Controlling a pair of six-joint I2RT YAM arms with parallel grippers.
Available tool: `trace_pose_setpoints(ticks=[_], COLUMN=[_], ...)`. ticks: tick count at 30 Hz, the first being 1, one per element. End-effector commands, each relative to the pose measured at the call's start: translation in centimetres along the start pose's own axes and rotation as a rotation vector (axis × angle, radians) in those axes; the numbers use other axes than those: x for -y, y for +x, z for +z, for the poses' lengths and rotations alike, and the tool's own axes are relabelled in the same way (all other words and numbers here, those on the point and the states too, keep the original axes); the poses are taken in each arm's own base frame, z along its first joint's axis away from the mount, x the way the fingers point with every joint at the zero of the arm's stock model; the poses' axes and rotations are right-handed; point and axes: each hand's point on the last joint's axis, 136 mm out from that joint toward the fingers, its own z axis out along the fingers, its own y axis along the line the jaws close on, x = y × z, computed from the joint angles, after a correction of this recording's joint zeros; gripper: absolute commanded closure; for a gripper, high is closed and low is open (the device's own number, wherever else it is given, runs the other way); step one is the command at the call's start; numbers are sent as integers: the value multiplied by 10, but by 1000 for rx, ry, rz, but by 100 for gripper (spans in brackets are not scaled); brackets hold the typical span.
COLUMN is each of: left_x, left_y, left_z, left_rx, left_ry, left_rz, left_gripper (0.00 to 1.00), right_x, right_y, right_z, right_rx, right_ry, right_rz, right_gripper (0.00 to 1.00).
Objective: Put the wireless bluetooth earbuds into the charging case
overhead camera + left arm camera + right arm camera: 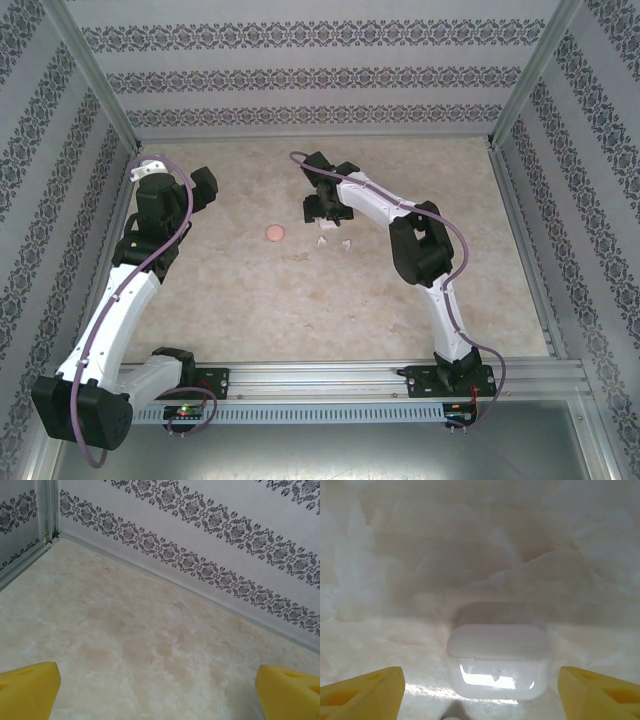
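**Right gripper poised wide over a white case**

From where I stand, the right gripper (pixel 322 210) hangs low over the middle of the marbled table (pixel 250 300). In its wrist view its jaws stand wide apart. The yellow fingertips (pixel 365 692) sit at either edge, and the white charging case (pixel 497 662) lies on the table between them, touching neither. The case rests with its lid down along a thin seam. Glare covers its glossy front, so I cannot read any logo or lettering there.

In the top view two small white pieces (pixel 322 240) lie just beside that gripper, nearer the arm bases. They are earbuds, much smaller than the case. A pinkish disc (pixel 274 233) sits a little to their left, apart from them.

The left gripper (pixel 203 185) is off by the left wall, well away from all this. Its jaws are spread wide on nothing, the yellow fingertips (pixel 27 690) framing bare table. The wallpaper (pixel 200 560) behind carries bands of dark floral ornament, not words.
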Motion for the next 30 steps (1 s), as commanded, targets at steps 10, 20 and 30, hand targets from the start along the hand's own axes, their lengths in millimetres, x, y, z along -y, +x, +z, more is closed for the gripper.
trace_pose_setpoints(ticks=[10,20,30], left_x=[7,-3,-3], left_y=[-10,6,24], left_z=[-6,-2,6], left_rx=[-13,-66,-111], left_ry=[24,-28,-8], left_rz=[-36,-120,-148], left_gripper=[0,0,1], right_x=[16,10,3], right_y=[8,10,18], right_z=[22,33,39], right_rx=[-68,-86,-110], right_ry=[52,36,39], right_rz=[35,49,62], right_gripper=[22,26,35])
